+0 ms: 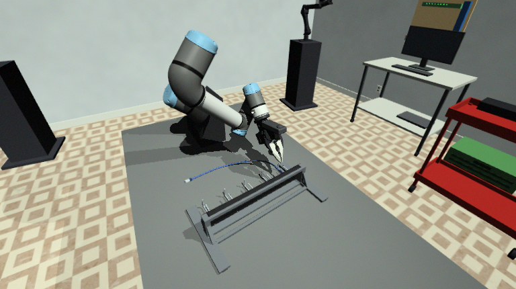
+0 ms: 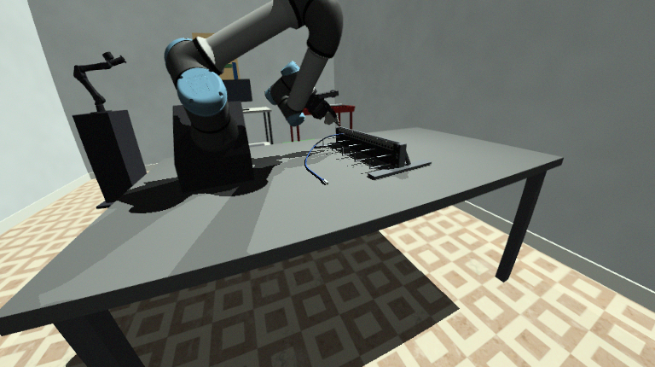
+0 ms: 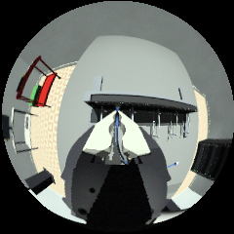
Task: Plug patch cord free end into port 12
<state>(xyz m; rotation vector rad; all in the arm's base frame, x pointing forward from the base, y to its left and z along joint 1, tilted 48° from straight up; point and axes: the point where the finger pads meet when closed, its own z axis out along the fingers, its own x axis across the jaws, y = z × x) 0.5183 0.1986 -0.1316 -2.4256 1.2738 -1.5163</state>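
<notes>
On tabletop | blue cord [image 1: 228,164] [image 2: 306,157] [image 3: 172,166] curved | free plug [image 1: 187,181] [image 2: 324,181] [image 3: 176,163] points away from rack [image 1: 218,257] [image 2: 401,170] [image 3: 141,99]

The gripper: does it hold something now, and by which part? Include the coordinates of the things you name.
Nothing is held: the gripper [image 1: 281,160] [image 2: 339,124] [image 3: 117,111] is shut, and the cord's free plug [image 1: 189,180] [image 2: 323,181] [image 3: 176,164] lies away from it.

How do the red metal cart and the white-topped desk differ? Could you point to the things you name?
The red metal cart [image 1: 430,173] carries a black box on top and a green box below, while the white-topped desk [image 1: 452,76] holds a dark monitor and keyboard. The cart's posts are red; the desk's legs are dark. The cart has casters, but the desk's legs end without any. Both have a lower shelf.
</notes>
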